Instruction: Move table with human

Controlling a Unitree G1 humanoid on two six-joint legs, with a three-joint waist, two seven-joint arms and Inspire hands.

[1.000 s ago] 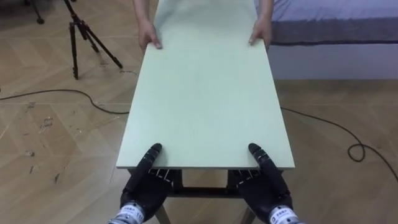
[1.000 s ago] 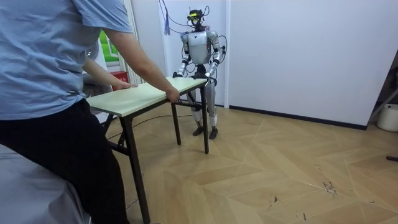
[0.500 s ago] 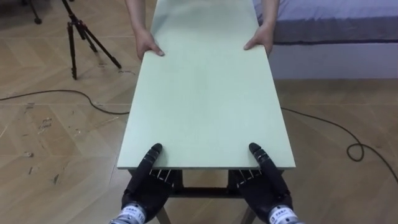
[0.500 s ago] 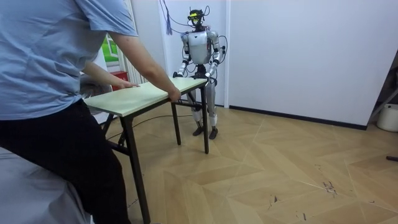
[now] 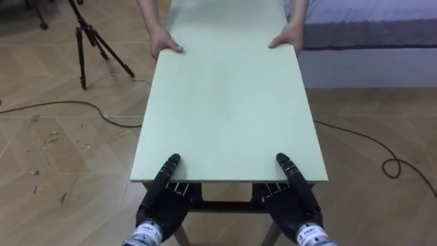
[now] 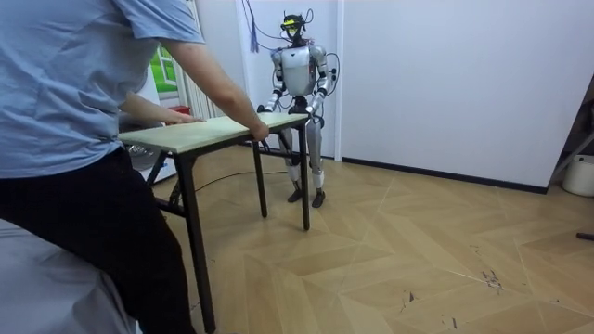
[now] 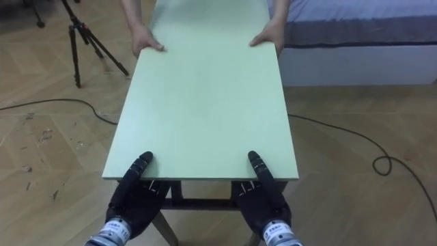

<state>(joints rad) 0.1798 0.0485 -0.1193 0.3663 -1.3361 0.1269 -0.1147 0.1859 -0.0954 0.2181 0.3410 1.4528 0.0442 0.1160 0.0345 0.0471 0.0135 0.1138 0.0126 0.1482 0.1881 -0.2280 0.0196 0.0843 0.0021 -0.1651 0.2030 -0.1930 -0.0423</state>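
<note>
Smooth, pale rectangular table (image 5: 229,102): left hand (image 5: 164,200) and right hand (image 5: 292,198) clamp fingers round its near edge.

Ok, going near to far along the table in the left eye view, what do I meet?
Left hand and right hand, side by side, thumbs over the near edge → table top → person's hands on the side edges, toward the far end.

Both arms reach forward, low — left robot hand (image 5: 161,202), right robot hand (image 5: 294,202) level, well apart.
</note>
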